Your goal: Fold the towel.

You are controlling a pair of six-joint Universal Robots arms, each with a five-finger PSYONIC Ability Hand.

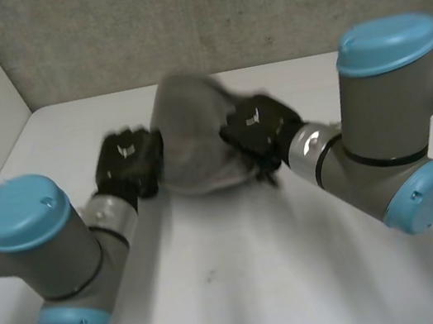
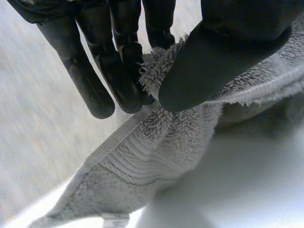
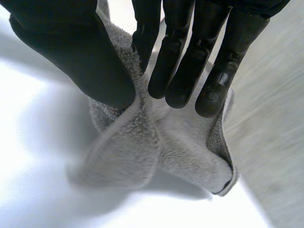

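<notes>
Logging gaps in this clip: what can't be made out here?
Head view: the left hand and right hand cover the sides of the towel; its corners cannot be told.
Left wrist view: the left thumb covers the pinched towel edge.
Right wrist view: the right thumb hides the pinched cloth.

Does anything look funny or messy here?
A little. The towel is crumpled in a bunch between the left hand and the right hand instead of spread flat. Both hands pinch it. Nothing looks torn or spilled.
</notes>
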